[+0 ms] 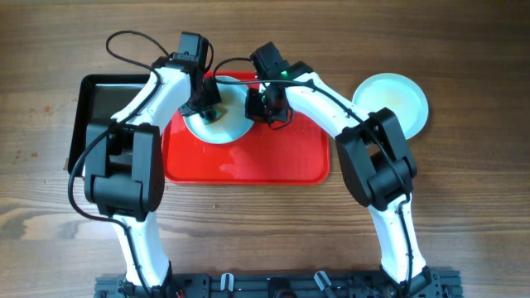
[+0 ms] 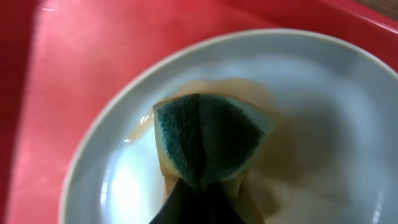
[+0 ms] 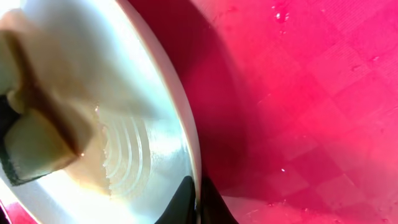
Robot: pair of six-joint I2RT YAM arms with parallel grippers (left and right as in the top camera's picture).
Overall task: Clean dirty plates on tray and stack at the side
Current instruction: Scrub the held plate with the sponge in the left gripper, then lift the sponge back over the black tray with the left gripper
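Note:
A pale blue plate [image 1: 217, 126] lies at the back of the red tray [image 1: 248, 161]. My left gripper [image 1: 207, 106] is shut on a sponge [image 2: 208, 140] with a green scouring face and presses it on the plate's centre [image 2: 323, 106], where brown sauce is smeared. My right gripper [image 1: 263, 106] is shut on the plate's right rim [image 3: 186, 149], one finger inside and one outside. The sponge and sauce streaks also show in the right wrist view [image 3: 34, 146]. A second plate [image 1: 391, 101] sits on the table to the right of the tray. A third plate is not in view.
A black tray [image 1: 98, 103] stands left of the red tray, partly under my left arm. The red tray's front half [image 1: 248, 165] is wet with small drops. Wooden table lies all round.

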